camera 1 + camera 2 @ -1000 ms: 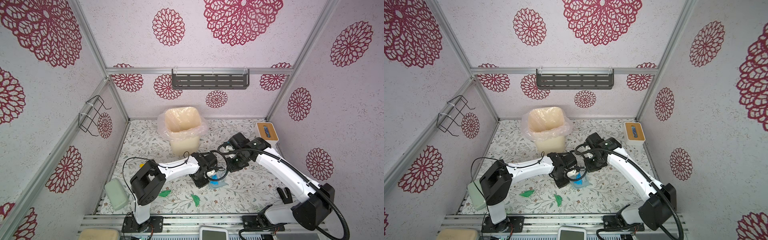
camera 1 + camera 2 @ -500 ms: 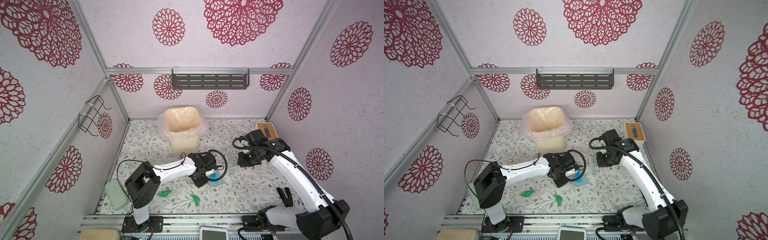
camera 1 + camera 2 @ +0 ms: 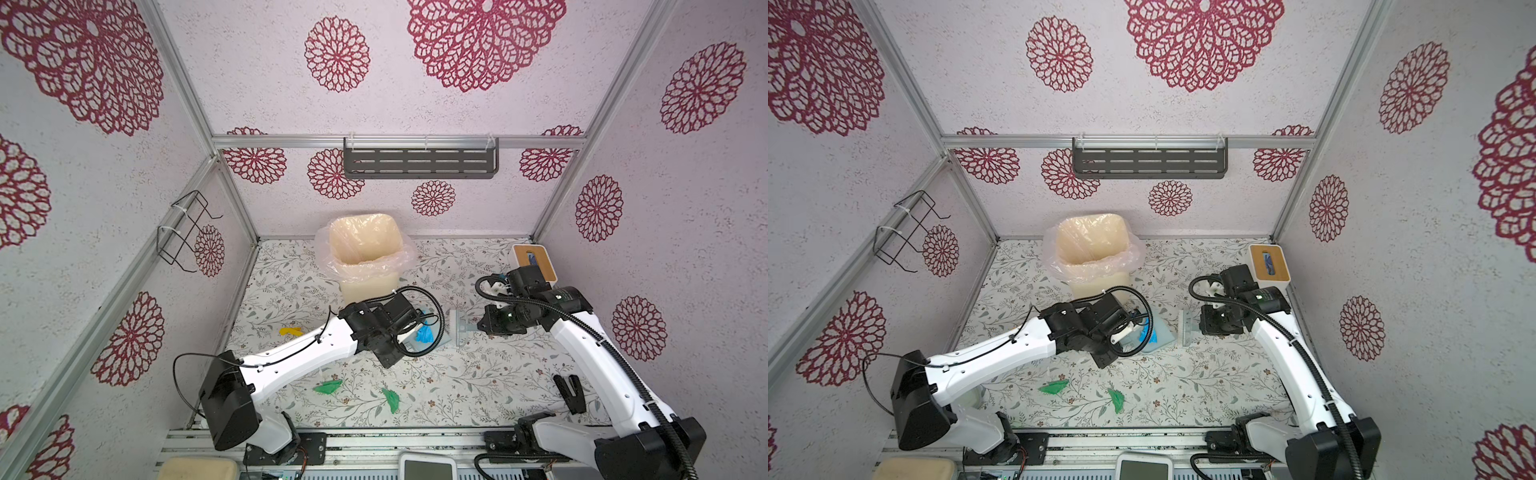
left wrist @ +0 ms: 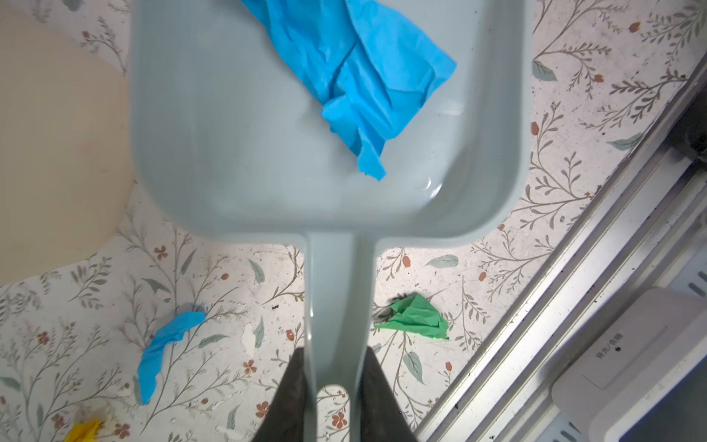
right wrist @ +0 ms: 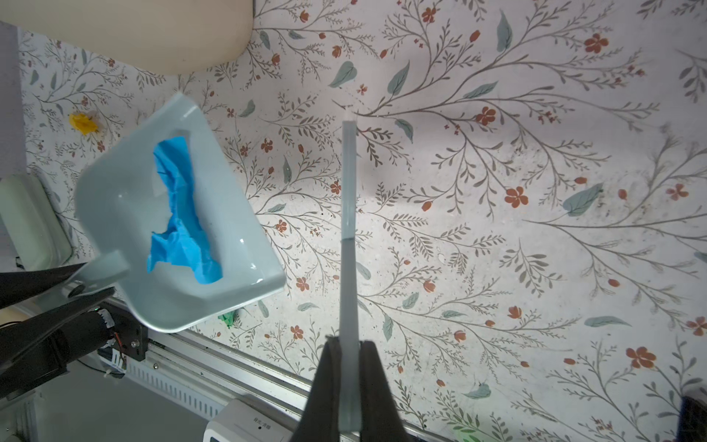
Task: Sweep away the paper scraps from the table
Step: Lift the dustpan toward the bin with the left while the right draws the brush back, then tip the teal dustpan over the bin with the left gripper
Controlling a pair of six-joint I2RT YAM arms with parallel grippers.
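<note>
Unswept paper scraps lie on the table: a yellow scrap, a blue scrap, two green scraps. The left pincer clamps the dustpan holding one blue scrap; the right pincer clamps the sweeping tool. Most of the sweeping likely remains.

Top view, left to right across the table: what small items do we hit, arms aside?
yellow scrap → green scrap → second green scrap → blue scrap → sweeping tool → wooden-lidded box
</note>
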